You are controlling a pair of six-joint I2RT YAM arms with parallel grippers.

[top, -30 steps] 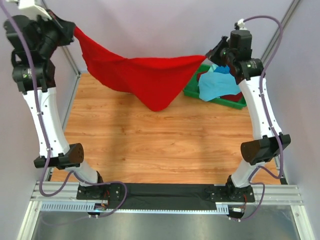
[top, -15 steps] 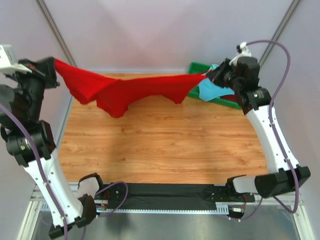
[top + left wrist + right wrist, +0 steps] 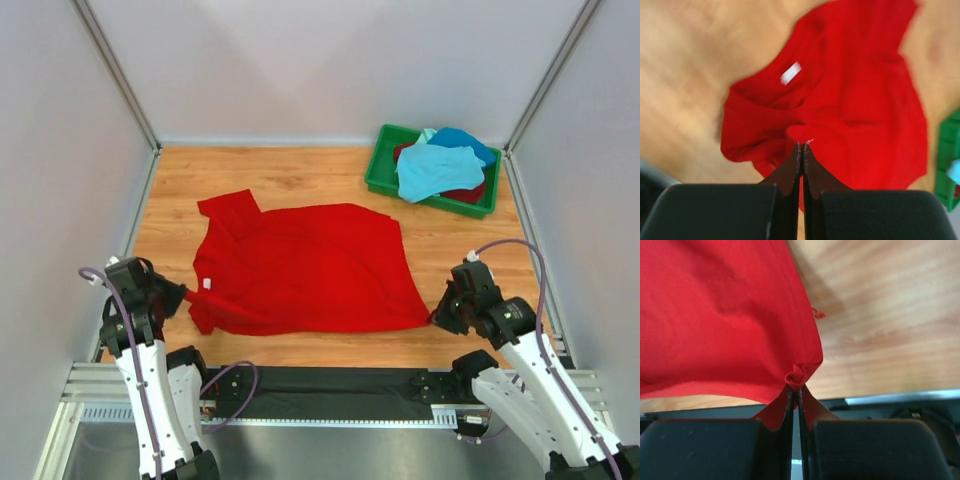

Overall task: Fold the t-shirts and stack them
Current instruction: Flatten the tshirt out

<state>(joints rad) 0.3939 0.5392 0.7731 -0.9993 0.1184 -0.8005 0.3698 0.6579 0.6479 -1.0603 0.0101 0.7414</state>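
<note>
The bright red t-shirt lies spread flat on the wooden table, collar label to the left. My left gripper is shut on the shirt's near-left edge; the left wrist view has the red cloth bunched at my closed fingertips. At the shirt's near-right corner my right gripper is shut on a pinched fold of hem. Turquoise, blue and dark red t-shirts lie heaped in the bin.
A green plastic bin stands at the back right corner. White walls close in the table on three sides. Both arm bases and a black mounting strip sit at the near edge.
Both arms have swung down from high at the back to the near edge, drawing the red t-shirt from a hanging drape to lying flat on the table.
</note>
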